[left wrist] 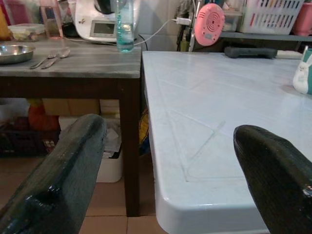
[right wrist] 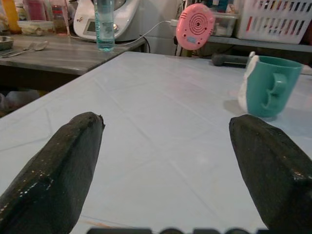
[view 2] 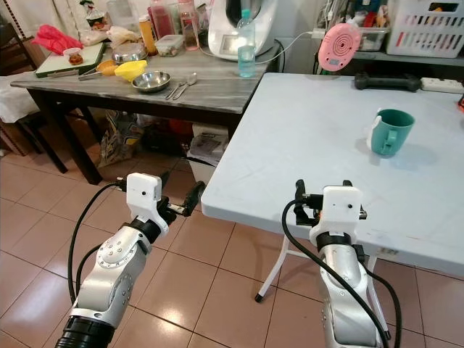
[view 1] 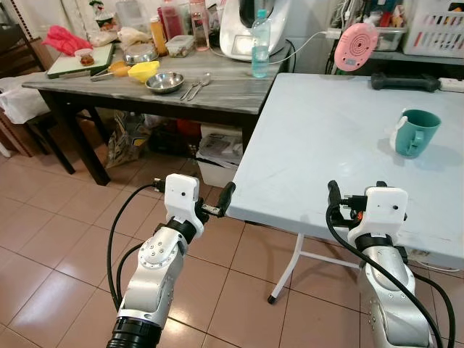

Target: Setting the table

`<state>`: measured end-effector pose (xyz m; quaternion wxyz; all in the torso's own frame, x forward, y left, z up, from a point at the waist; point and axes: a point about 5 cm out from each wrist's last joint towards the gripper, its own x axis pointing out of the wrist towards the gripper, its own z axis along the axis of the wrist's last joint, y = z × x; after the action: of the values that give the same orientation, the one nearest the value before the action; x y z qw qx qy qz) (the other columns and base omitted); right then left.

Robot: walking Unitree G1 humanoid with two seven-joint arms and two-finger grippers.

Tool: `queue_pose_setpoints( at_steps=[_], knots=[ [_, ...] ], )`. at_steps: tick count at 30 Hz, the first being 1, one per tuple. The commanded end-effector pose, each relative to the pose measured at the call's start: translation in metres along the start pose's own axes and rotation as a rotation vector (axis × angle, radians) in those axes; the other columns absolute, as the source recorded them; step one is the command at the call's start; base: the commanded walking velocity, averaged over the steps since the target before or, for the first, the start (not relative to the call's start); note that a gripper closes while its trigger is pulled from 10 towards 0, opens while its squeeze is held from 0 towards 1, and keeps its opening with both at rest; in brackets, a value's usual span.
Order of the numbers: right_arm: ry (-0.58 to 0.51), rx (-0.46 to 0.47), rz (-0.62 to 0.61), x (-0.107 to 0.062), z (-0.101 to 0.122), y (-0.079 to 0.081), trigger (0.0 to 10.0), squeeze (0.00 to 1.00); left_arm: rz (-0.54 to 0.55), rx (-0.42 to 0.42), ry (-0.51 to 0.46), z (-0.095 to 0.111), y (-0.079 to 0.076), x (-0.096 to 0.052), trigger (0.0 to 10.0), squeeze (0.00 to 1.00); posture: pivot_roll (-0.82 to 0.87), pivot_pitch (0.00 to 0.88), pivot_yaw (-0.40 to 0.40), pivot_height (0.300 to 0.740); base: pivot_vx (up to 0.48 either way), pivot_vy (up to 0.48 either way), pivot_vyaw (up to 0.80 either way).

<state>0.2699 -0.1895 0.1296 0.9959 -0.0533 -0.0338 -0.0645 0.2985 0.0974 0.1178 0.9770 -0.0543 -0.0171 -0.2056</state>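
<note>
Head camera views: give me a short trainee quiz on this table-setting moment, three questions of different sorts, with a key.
1. True or false: the teal mug stands on the white table.
2. The spoon and fork lie beside which item? A) steel bowl B) pink fan C) water bottle
3. Fill in: both the left gripper and the right gripper are ____ and hold nothing.

Key: 1 true; 2 A; 3 open.

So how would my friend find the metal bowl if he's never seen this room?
Look at the dark wooden table on the left. The metal bowl sits near its front edge, just left of the fork and spoon. It's shiny silver, unlike the yellow bowl behind it.
</note>
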Motion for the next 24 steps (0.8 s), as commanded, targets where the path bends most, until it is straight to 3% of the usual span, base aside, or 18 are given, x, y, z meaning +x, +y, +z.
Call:
queue_pose_setpoints(
  at_steps=[1, 14, 24],
  knots=[
    [-0.018, 0.009, -0.002, -0.0020, 0.0045, 0.0002, 10.0, 0.00, 0.008, 0.002, -0.019, 0.0048, 0.0048, -0.0020, 10.0, 0.00, -0.08, 0.000, 0.070, 0.740, 0.255, 0.000, 0.00],
    [0.008, -0.006, 0.007, -0.0086, -0.0002, 0.0003, 10.0, 0.00, -0.017, -0.024, -0.012, 0.0004, -0.0006, -0.0038, 10.0, 0.00, -0.09, 0.000, 0.066, 0.740, 0.297, 0.000, 0.00],
    [0.010, -0.005, 0.018, -0.0076, -0.0002, 0.0021, 10.0, 0.00, -0.016, -0.023, -0.010, -0.0001, 0.0005, -0.0046, 10.0, 0.00, -0.08, 0.000, 0.061, 0.740, 0.339, 0.000, -0.80]
  ],
)
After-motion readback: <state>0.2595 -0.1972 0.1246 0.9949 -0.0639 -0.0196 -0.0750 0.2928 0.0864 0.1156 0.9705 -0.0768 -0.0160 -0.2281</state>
